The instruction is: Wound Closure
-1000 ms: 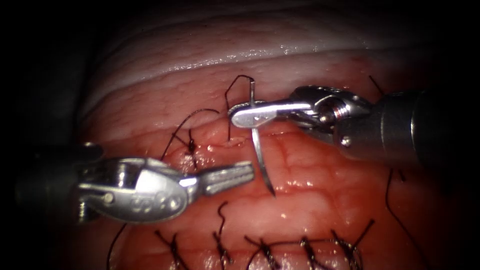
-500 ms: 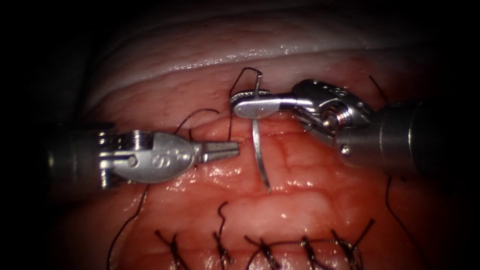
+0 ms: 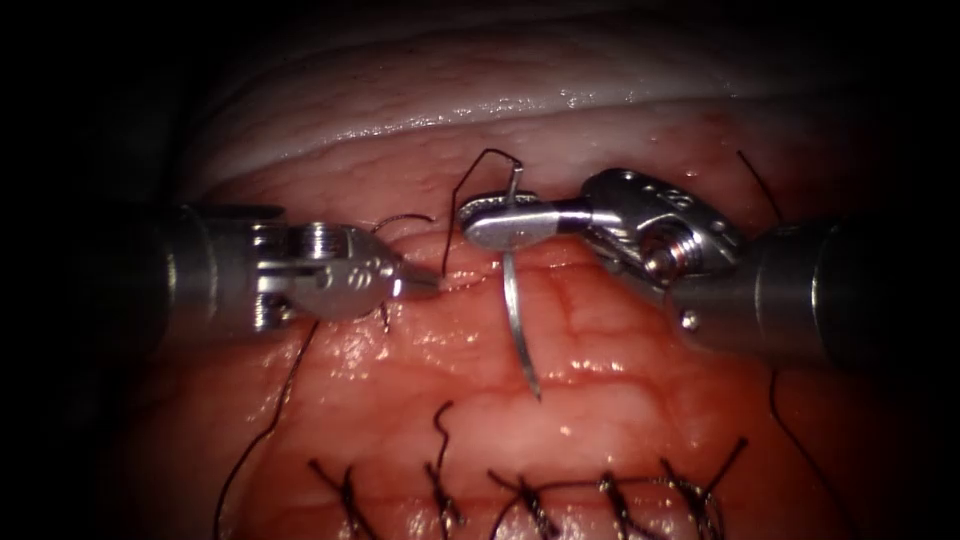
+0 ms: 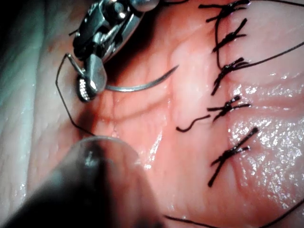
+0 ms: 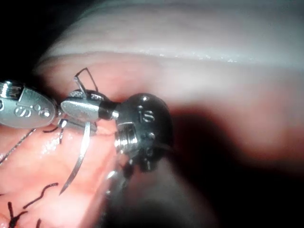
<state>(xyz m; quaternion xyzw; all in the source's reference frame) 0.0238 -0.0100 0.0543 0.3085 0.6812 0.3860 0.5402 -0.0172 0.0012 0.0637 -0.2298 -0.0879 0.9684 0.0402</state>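
Endoscope view: right pincer [image 3: 490, 220] grips the needle [image 3: 515, 320] near its thread end, point free above the tissue [image 3: 600, 400]; left pincer [image 3: 425, 285], clenched, touches tissue just beside the needle.

Glossy wet tissue [image 3: 600, 400], polished metal needle [image 3: 515, 320]

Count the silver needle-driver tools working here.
2. The left arm's silver tool reaches in from the left, tip at the pink tissue, hold unclear; the right arm's tool grips the curved steel needle near its thread end, outside the tissue.
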